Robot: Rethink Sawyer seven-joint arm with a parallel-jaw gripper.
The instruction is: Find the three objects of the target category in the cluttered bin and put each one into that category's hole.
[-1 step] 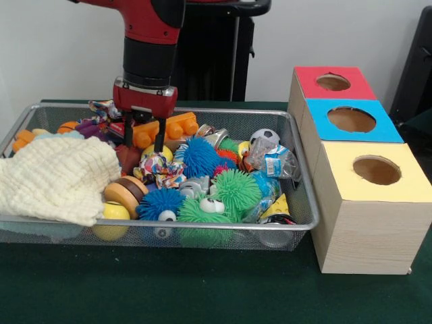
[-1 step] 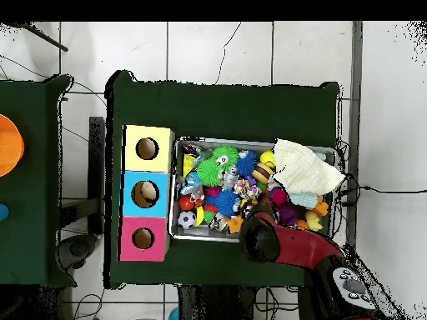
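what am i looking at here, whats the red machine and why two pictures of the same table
The red and black machine is a robot arm. Its end effector, the grasping part, hangs over a wire mesh bin with its two dark fingers apart, holding nothing.

One picture is taken from across the table, facing the robot. The other looks straight down from above and is turned half round, so the sides swap.

The bin sits on a green table and is packed with toys: spiky rubber balls in blue and green, a small soccer ball, orange building blocks, and a cream cloth draped over one end.

Beside the bin stand three wooden boxes, each with a round hole on top: a red one, a blue one and a yellow one. The robot sorts toys into those holes.
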